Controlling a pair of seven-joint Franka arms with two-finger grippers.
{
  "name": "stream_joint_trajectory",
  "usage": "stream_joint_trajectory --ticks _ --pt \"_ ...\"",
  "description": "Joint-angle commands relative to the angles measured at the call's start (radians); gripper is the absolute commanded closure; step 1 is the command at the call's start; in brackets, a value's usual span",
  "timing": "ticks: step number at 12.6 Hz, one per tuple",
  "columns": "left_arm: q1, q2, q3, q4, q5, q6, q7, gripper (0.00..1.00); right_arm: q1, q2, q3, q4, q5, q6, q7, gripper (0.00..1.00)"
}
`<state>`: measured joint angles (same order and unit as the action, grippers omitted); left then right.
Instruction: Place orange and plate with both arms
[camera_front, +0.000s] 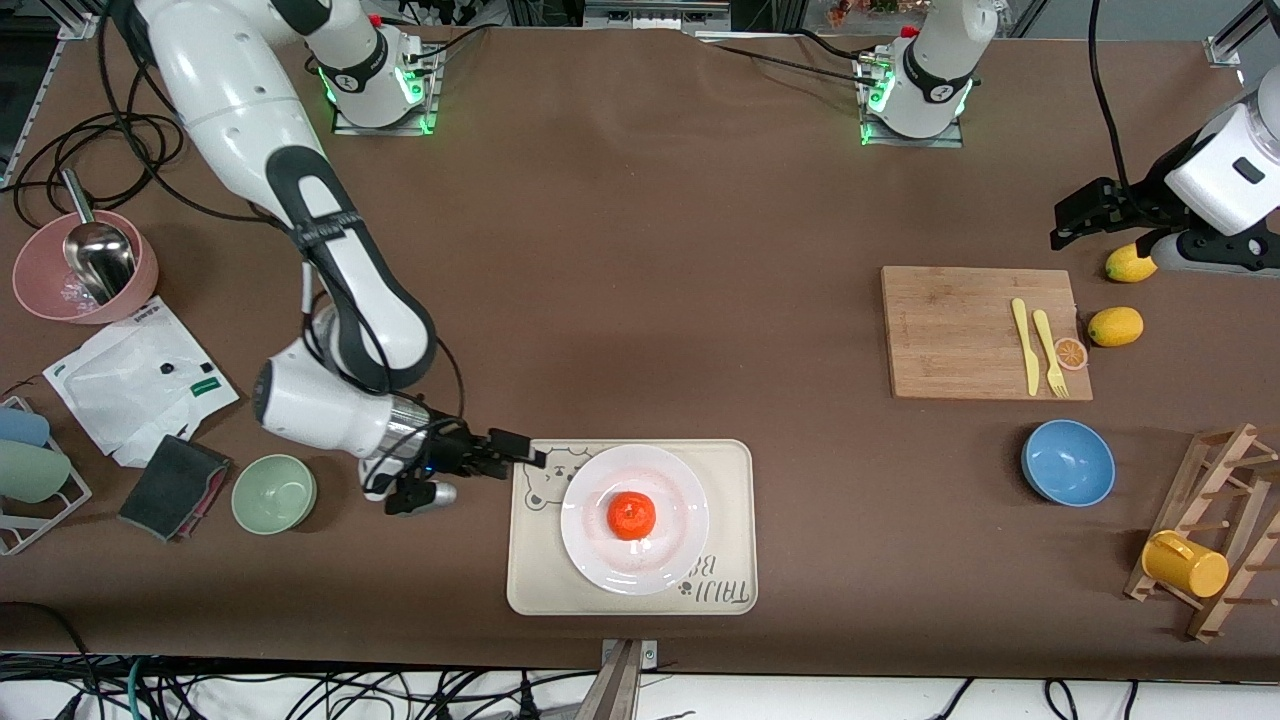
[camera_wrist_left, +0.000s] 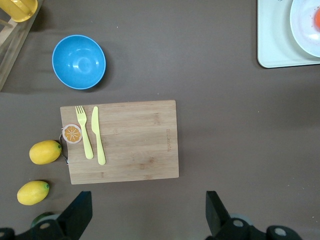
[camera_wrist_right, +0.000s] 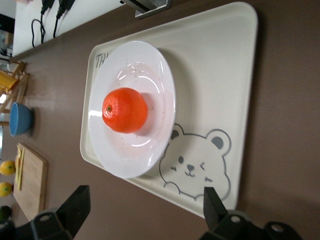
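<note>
The small round bright orange-red orange (camera_front: 631, 515) sits whole in the middle of the round glossy white plate (camera_front: 590, 545), and the plate rests on the rectangular cream bear-printed tray (camera_front: 725, 470), which lies on the brown counter (camera_front: 650, 250) near the front camera. Nothing grips either of them. Judged from this, the placing looks done: fruit on plate, plate on tray, with only the pulling away of the arms left.

The right pincer (camera_front: 500, 455) hangs low just beside the tray's edge at the right arm's end, over the counter and clear of the plate. Its wrist view shows the two fingers (camera_wrist_right: 75, 205) spread wide with nothing between them, the orange (camera_wrist_right: 125, 110) and plate (camera_wrist_right: 150, 150) well apart from them.

The left pincer (camera_front: 1080, 215) is up over the counter at the left arm's end of the table, near a yellow lemon (camera_front: 1128, 263), well apart from the tray. Its fingers (camera_wrist_left: 80, 210) are also wide apart and empty; this arm waits.

Below it lies a rectangular bamboo cutting board (camera_wrist_left: 135, 145) carrying a pale yellow plastic fork (camera_wrist_left: 84, 132), a matching knife (camera_wrist_left: 98, 135) and a thin orange slice (camera_wrist_left: 72, 133), with a second lemon (camera_wrist_left: 45, 152) just beside the board. A round blue bowl (camera_front: 1068, 462) stands nearer the front camera than the board.
</note>
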<state>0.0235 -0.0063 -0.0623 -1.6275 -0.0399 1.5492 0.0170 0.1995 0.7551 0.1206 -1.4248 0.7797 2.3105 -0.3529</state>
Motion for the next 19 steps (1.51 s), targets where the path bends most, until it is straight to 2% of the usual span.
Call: stream_joint_trajectory --ticks 1,5,9,13,15,16,19 --pt "0.001 0.008 -0.002 0.023 0.022 -0.021 0.003 0.00 -0.003 -0.251 -0.061 -0.224 -0.141 -0.112 0.006 0.00" --pt "0.001 0.008 -0.001 0.023 0.022 -0.023 0.003 0.00 -0.003 -0.547 -0.127 -0.402 -0.408 -0.288 0.037 0.00" --pt "0.001 0.008 -0.002 0.023 0.022 -0.034 0.003 0.00 -0.002 -0.730 -0.131 -0.418 -0.669 -0.457 0.213 0.00" --pt "0.003 0.008 -0.001 0.023 0.022 -0.034 0.003 0.00 -0.002 -0.778 -0.128 -0.353 -0.734 -0.571 0.252 0.00" --pt "0.007 0.008 0.001 0.023 0.022 -0.034 0.003 0.00 -0.006 -0.775 -0.137 -0.281 -0.740 -0.633 0.249 0.00" --pt "0.007 0.008 0.001 0.023 0.022 -0.034 0.003 0.00 -0.043 -0.767 -0.133 -0.238 -0.743 -0.666 0.246 0.00" --pt "0.007 0.008 -0.001 0.023 0.022 -0.034 0.003 0.00 -0.069 -0.744 -0.130 -0.211 -0.744 -0.658 0.246 0.00"
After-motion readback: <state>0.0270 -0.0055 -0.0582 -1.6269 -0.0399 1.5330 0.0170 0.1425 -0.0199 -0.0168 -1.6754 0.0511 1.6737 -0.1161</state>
